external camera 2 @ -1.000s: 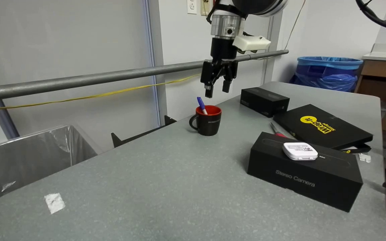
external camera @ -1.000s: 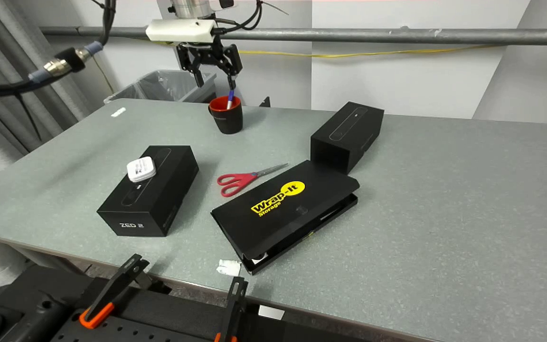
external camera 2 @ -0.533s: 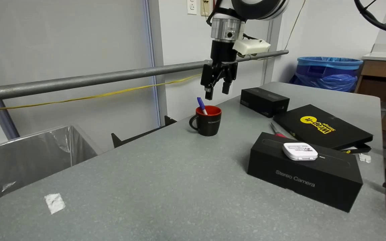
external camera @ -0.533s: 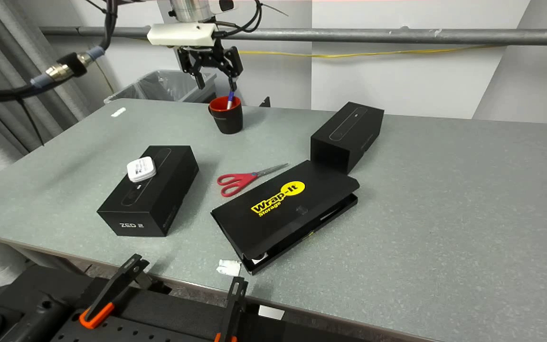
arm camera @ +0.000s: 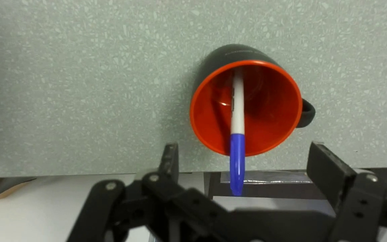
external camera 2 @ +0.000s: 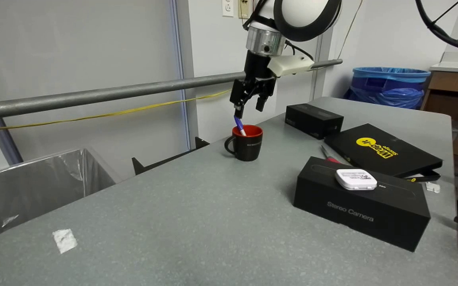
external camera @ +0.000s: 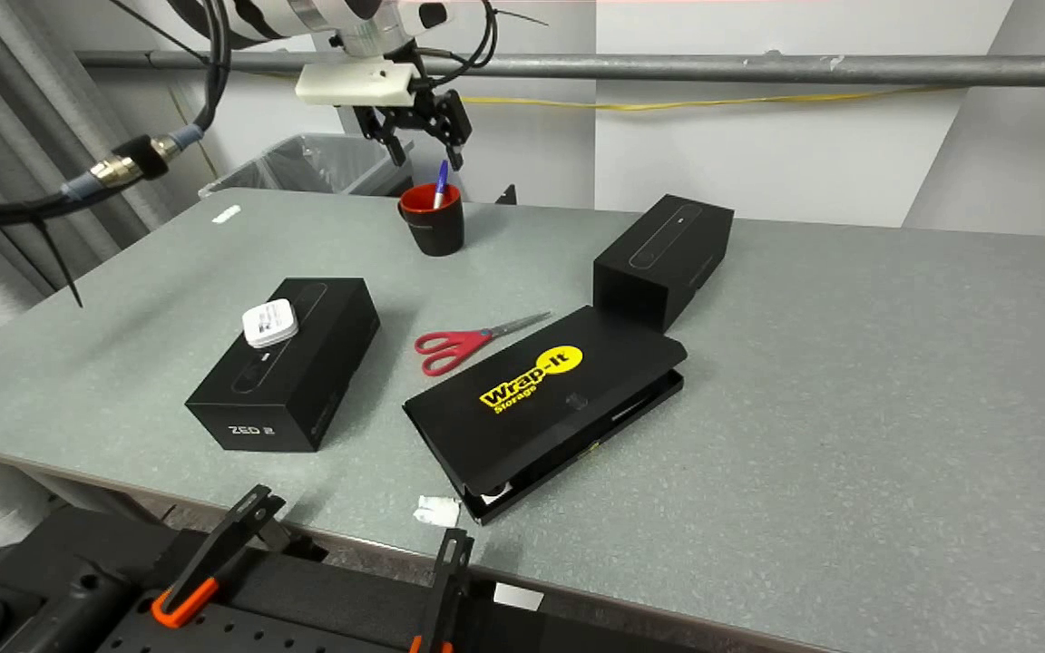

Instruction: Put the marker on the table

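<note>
- A speckled grey-green tabletop [external camera: 849, 381] runs along a pale wall [external camera: 758, 154], where a grey pipe [external camera: 758, 68] is fixed, with a yellow cord [external camera: 631, 107] strung just below it.
- In an exterior view, a grey bin [external camera 2: 54, 186] with a clear liner stands beside the edge, and a blue-lined bin [external camera 2: 390, 89] stands past the far end.
- A black mug [external camera 2: 251, 149], red inside, stands upright on the tabletop, near the wall-side edge.
- The marker [arm camera: 238, 131] is in the mug, tilted: its white barrel reaches down inside, and its blue cap sticks out over the rim.
- The fingers [arm camera: 329, 171] are spread well apart, higher than the mug's rim. In the wrist view the blue cap shows between them, with room on both sides; in an exterior view one finger overlaps the cap's tip, and contact cannot be told there.
- A black ZED 2 box [external camera: 314, 354] carries a white case [external camera: 270, 323] on top.
- Red-handled scissors [external camera: 463, 343] lie between that box and a flat Wrap-It box [external camera: 532, 408], its lid slightly raised.
- Another black box [external camera: 663, 240] lies just beside the flat one; whether they touch, I cannot tell.
- A white scrap [external camera: 437, 511] lies near a corner of the flat box.
</note>
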{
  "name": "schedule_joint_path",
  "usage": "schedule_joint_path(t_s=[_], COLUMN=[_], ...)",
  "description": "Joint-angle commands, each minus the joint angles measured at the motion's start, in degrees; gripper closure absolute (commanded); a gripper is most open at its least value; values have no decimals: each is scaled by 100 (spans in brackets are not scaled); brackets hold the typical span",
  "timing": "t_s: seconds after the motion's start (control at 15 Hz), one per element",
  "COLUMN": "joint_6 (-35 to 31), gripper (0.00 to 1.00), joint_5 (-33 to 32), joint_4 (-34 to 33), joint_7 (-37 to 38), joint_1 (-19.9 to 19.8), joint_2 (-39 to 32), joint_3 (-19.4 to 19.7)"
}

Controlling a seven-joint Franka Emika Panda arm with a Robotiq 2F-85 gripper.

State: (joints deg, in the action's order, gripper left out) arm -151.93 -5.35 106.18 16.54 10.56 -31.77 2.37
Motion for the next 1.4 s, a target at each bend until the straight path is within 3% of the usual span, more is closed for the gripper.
schedule_joint_path(t_s=[0.0,0.53,1.07,1.13,1.2,1.33], joint_6=[-303,-675,-574,-538,-542,-538], gripper=[0,0,0,4,26,31], joint_5=[-144,-10,37,53,61,109], joint_4=[-291,-685,-1274,-1318,-1339,-1298], joint_7=[434,630,858,854,879,865], joint_1=[244,387,504,498,512,491], joint_2=[-309,-768,-1256,-1288,-1303,-1261], joint_3=[304,447,604,599,616,576])
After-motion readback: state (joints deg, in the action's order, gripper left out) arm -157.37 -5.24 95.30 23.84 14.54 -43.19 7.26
